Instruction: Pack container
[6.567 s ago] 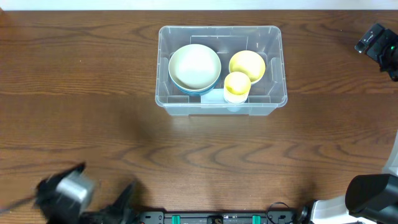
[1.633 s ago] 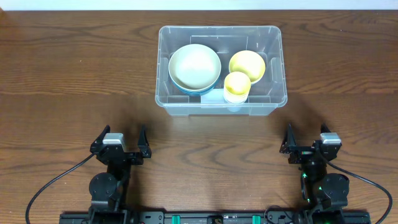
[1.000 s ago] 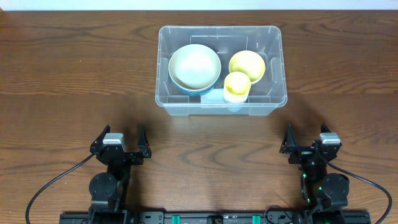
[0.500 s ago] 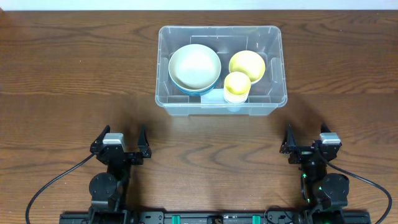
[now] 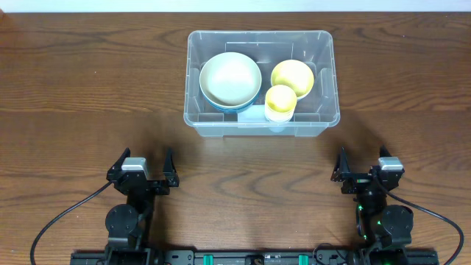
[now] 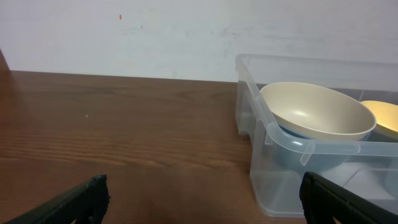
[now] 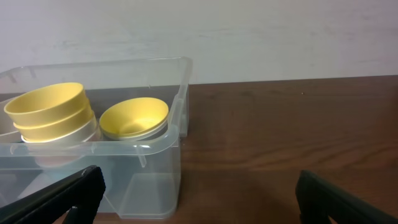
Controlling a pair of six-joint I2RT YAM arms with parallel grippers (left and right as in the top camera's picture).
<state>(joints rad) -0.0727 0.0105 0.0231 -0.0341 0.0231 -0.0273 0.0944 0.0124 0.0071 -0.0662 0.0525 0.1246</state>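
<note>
The clear plastic container (image 5: 324, 118) stands at the table's far middle. Inside it sit a large cream bowl (image 5: 230, 79) stacked on a blue one, a yellow bowl (image 5: 292, 76) and a yellow cup-like stack (image 5: 280, 99). The container also shows in the left wrist view (image 6: 273, 140) and in the right wrist view (image 7: 158, 158). My left gripper (image 5: 143, 171) is open and empty at the near left, well short of the container. My right gripper (image 5: 363, 168) is open and empty at the near right.
The brown wooden table (image 5: 88, 96) stretches around the container. A white wall (image 6: 124, 31) rises behind the far edge. Cables run by the arm bases at the near edge (image 5: 51, 228).
The right arm has come back to the near edge since the earliest frame. Over the last second nothing has moved.
</note>
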